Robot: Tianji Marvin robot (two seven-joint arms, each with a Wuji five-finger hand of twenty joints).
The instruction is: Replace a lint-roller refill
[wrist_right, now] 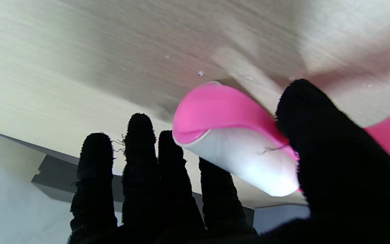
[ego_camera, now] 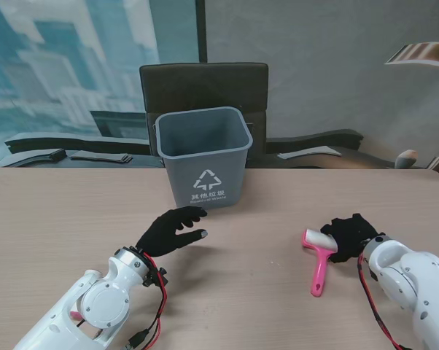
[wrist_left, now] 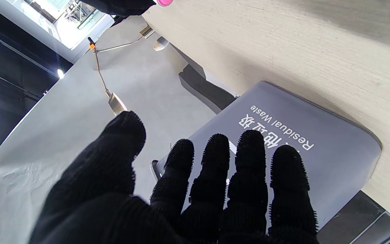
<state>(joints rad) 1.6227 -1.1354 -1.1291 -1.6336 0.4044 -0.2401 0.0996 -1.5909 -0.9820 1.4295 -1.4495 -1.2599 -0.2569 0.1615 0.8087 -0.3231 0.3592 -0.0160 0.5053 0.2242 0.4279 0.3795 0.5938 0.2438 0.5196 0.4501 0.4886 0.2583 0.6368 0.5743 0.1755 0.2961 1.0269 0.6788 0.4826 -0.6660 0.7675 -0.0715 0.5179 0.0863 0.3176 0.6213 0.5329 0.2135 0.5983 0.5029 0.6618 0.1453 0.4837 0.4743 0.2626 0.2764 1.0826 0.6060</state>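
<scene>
stand view: left hand (ego_camera: 166,230) in black glove hovers over the table (ego_camera: 52,219), fingers spread and holding nothing, fingertips pointing toward the grey bin (ego_camera: 203,154), which stands just beyond them, farther from me. right hand (ego_camera: 348,235) sits at the head of the pink lint roller (ego_camera: 319,257); the white refill roll (ego_camera: 315,239) pokes out on the hand's inner side, and the pink handle runs from the hand back toward me, lying on the tabletop. whether the fingers actually clamp the roller, can't tell from here.

left wrist view: the four fingers (wrist_left: 251,159) and thumb are straight and apart, nothing between them. the bin's front wall w/ "residual waste" print (wrist_left: 317,135) is right ahead of the fingertips, not touching.

right wrist view: thumb (wrist_right: 320,135) lies against the pink end of the roller head (wrist_right: 222,112); white roll (wrist_right: 245,159) sits between the thumb and the other fingers (wrist_right: 141,149), which are extended and not wrapped round it. a loose contact, not a closed grasp; table surface behind is blurred.
</scene>
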